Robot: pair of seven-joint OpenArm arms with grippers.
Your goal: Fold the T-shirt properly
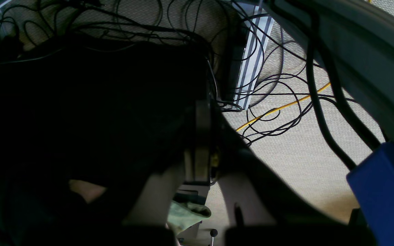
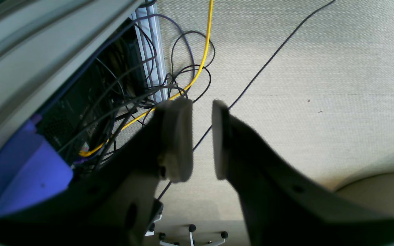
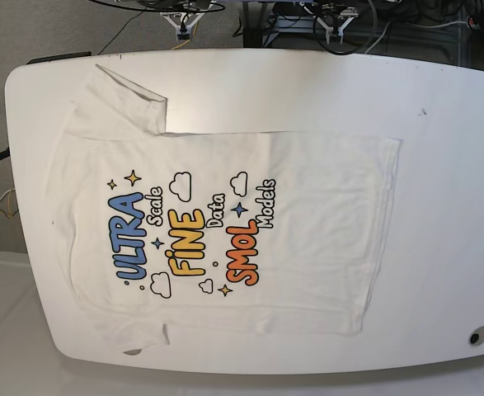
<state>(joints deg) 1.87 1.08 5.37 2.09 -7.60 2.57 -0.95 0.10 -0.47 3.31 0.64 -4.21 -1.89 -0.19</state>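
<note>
Right gripper (image 2: 202, 140) hangs over beige carpet (image 2: 320, 85), pads slightly apart, holding nothing; left gripper (image 1: 205, 150) is closed and empty above tangled cables (image 1: 275, 99). On the white table (image 3: 448, 107), the T-shirt (image 3: 307, 223) lies flat, print up.

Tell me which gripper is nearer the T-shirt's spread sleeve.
Right gripper: off the table's far edge, just beyond the sleeve; left gripper off that edge too, toward the hem.

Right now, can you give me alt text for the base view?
A white T-shirt lies flat, print up, on a white table, its upper sleeve spread out. Both grippers are in view at the top edge.
</note>
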